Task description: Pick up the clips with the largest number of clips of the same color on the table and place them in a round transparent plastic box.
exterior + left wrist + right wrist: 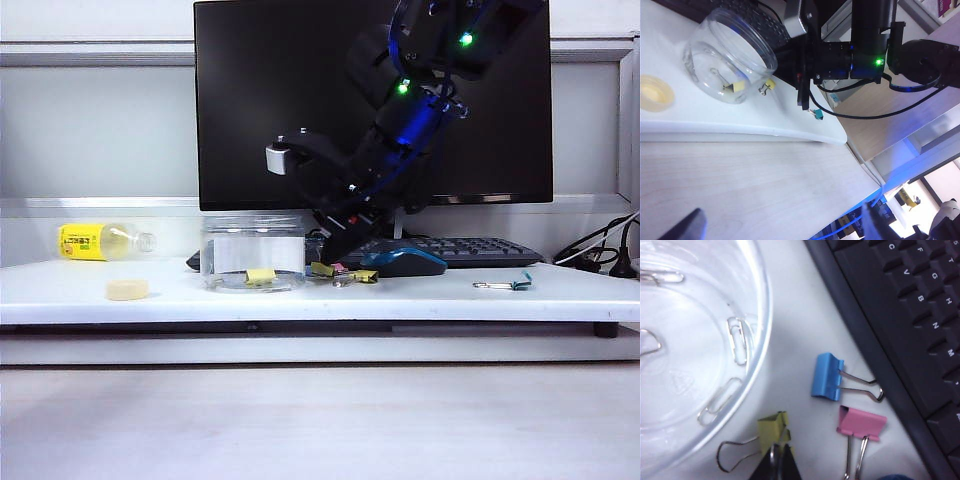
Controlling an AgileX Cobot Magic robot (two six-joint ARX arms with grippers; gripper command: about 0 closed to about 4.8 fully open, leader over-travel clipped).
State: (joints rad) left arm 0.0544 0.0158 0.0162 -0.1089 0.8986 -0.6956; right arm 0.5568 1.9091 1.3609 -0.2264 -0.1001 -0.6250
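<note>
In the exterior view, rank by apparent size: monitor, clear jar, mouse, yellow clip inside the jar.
1. Monitor, by far the largest.
2. Round transparent plastic box.
3. Blue mouse, though the right claw, shut at a yellow clip, hides one end.
4. Yellow clip in the box, smallest.

White raised board (pixel 560 298) on pale wood table (pixel 320 420), grey wall (pixel 100 130) behind.

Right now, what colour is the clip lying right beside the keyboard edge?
Blue, beside the keyboard; clearest in the right wrist view.
</note>
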